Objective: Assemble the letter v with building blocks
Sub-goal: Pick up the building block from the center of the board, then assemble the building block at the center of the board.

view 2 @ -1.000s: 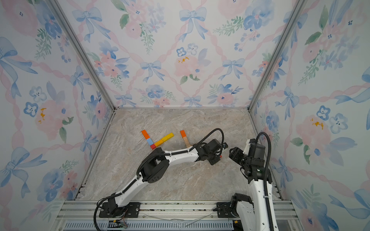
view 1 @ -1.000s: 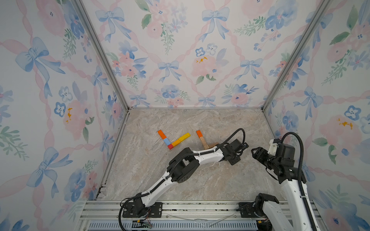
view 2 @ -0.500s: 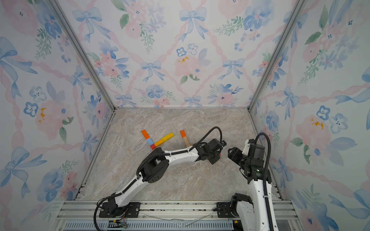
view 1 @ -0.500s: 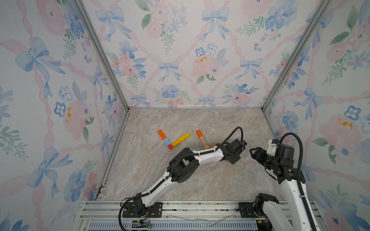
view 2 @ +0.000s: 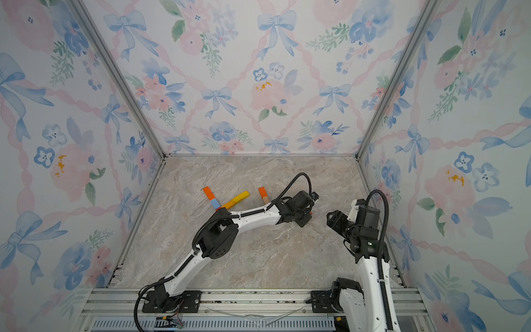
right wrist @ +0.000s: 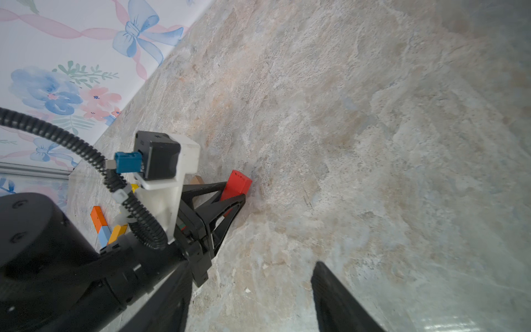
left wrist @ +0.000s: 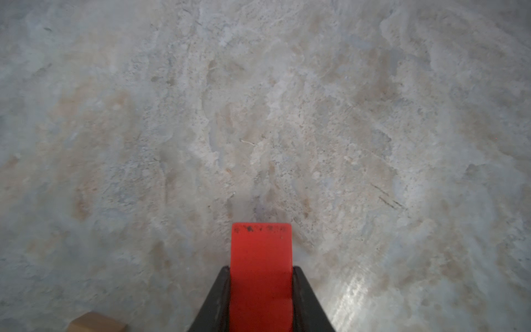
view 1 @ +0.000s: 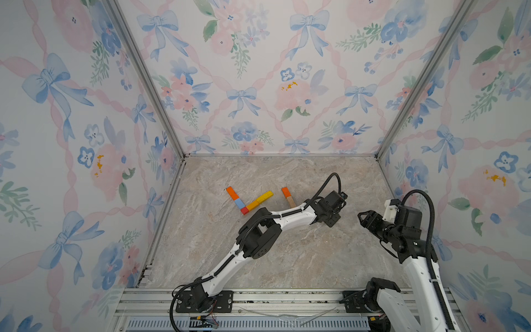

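Note:
A partial V of building blocks lies on the marble floor in both top views: orange [view 1: 231,192], light blue [view 1: 239,203], red [view 1: 244,210] at the corner, then orange [view 1: 253,205] and yellow [view 1: 265,197]. An orange block [view 1: 285,191] and a tan block [view 1: 291,201] lie end to end just to the right. My left gripper [left wrist: 261,270] is shut on a red block [left wrist: 261,250], held low over the floor right of those blocks [right wrist: 237,184]. My right gripper [view 1: 362,217] hangs open and empty further right.
A tan block corner [left wrist: 96,323] shows at the edge of the left wrist view. The left arm [view 1: 287,215] stretches across the floor middle. Flowered walls [view 1: 273,86] close in the back and both sides, and a metal rail [view 1: 258,299] runs along the front.
The right gripper has drifted slightly left, toward the left gripper. The left gripper, still holding the red block, has moved toward the back and slightly left, rising a little.

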Tool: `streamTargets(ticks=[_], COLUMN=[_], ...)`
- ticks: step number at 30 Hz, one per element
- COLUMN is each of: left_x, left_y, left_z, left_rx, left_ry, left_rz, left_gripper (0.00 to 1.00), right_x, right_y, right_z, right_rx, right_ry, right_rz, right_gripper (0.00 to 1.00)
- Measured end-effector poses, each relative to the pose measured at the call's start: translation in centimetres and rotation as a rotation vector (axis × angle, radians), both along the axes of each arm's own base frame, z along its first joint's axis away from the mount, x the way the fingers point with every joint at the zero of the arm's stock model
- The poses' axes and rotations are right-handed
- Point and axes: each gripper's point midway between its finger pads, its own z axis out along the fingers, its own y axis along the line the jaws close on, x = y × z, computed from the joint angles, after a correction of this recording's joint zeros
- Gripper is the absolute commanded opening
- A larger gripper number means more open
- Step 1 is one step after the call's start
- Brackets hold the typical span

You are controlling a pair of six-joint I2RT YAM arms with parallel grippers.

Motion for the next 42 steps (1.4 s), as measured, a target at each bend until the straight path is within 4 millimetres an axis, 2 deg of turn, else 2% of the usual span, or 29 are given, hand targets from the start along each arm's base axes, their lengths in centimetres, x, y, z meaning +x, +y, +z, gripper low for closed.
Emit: streamTargets(ticks=[5, 17, 25, 29, 37, 42], left_x=[1.6, 5.0, 7.3, 7.1, 6.2, 5.9], left_y=[0.8, 2.4, 1.7, 1.3, 1.8, 2.3], left_z=[2.0, 3.8, 5.9, 5.3, 1.3, 0.3], left_rx=[-0.034, -0.081, -0.129, -0.119, -0.028, 0.010], left_ry=[-0.012, -0.016, -0.061, -0.057, -0.010, -0.007], left_rz=[0.037, 0.062, 0.013, -0.028, -0.084, -0.104], left_gripper=[0.00, 0.00, 0.01, 0.02, 0.02, 0.04], right_x=[0.0, 0.6, 0.6, 0.6, 0.7, 0.8], right_y=[0.1, 0.5, 0.6, 0.6, 0.7, 0.8], right_z=[0.1, 0.2, -0.1, -0.2, -0.4, -0.4], right_rx=[0.009, 0.040, 0.049, 0.049, 0.059, 0.064], right_ry=[-0.003, -0.013, -0.007, -0.006, -0.001, -0.006], right_rz=[0.004, 0.010, 0.011, 0.011, 0.012, 0.017], right_gripper=[0.68, 0.67, 0.67, 0.67, 0.67, 0.67])
